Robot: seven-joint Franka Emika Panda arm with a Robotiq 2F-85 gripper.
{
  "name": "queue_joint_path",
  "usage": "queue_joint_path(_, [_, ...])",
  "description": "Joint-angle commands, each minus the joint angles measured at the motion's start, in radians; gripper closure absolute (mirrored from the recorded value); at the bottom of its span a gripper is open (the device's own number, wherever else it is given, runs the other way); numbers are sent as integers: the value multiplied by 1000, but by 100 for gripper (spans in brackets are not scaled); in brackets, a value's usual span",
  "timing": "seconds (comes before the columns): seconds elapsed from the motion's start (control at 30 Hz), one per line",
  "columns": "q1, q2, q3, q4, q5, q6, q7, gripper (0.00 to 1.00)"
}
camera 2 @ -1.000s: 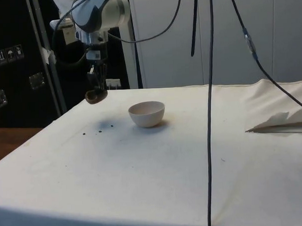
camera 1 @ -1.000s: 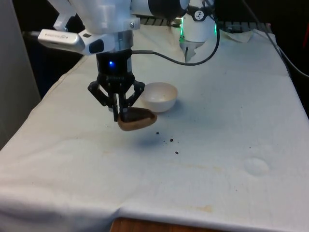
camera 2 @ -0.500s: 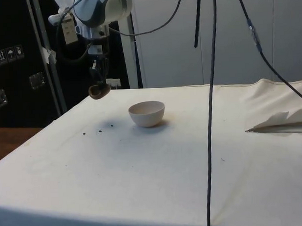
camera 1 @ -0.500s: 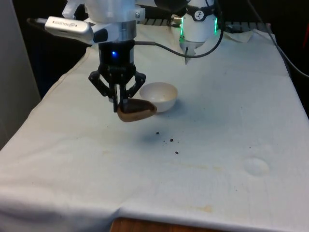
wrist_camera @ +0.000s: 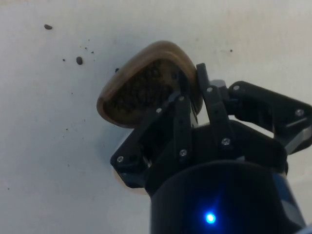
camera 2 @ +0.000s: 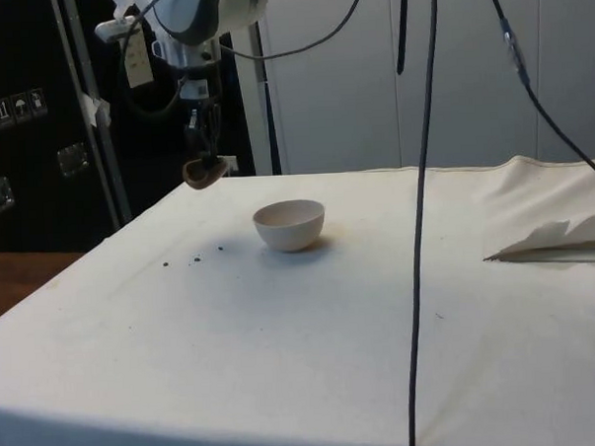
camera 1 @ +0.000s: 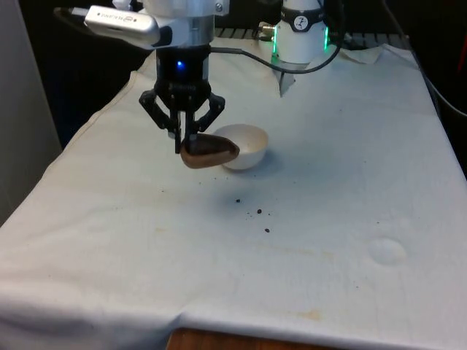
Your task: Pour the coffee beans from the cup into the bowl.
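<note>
The fingers [wrist_camera: 187,105] are pinching the rim of a brown wooden cup [wrist_camera: 141,83], one inside the cup and one outside, and the gripper [camera 1: 184,142] is hanging straight down from the white arm [camera 1: 179,18]. The cup [camera 1: 209,152] is being held in the air above the cloth [camera 1: 328,204], tilted a little, and dark coffee beans [wrist_camera: 139,90] are lying inside it. In the front view the cup is sitting at about 9 o'clock from the white bowl [camera 1: 244,146], overlapping its near rim. In the side view the cup [camera 2: 205,173] is hanging higher than the bowl [camera 2: 290,224] and apart from it, at about 10 o'clock. A few loose beans [camera 1: 259,214] are lying on the cloth at about 6 o'clock from the bowl in the front view, well below the cup
</note>
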Motion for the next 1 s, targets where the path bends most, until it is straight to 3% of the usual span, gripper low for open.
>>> queue_joint_path(0.0, [9, -20, -8, -30, -9, 23, 14, 100])
queue_joint_path(0.07, [10, -31, -8, -43, -11, 24, 20, 100])
queue_joint_path(0.1, [2, -18, 0, -23, -4, 6, 10, 100])
queue_joint_path(0.13, [11, -36, -7, -49, -11, 25, 23, 100])
queue_joint_path(0.3, [14, -64, -7, -81, -12, 27, 40, 100])
queue_joint_path(0.33, [6, -55, 0, -67, -5, 8, 30, 100])
queue_joint_path(0.37, [14, -69, -7, -86, -12, 26, 43, 100])
queue_joint_path(0.57, [16, -98, -7, -119, -12, 25, 64, 100])
queue_joint_path(0.6, [9, -89, 0, -104, -5, 8, 54, 100])
queue_joint_path(0.67, [17, -107, -7, -130, -13, 26, 70, 100])
queue_joint_path(0.83, [17, -131, -9, -159, -21, 27, 85, 100])
queue_joint_path(0.87, [9, -124, -1, -146, -11, 9, 75, 100])
queue_joint_path(0.9, [17, -136, -10, -164, -24, 26, 88, 100])
queue_joint_path(0.97, [18, -148, -12, -177, -33, 27, 97, 100])
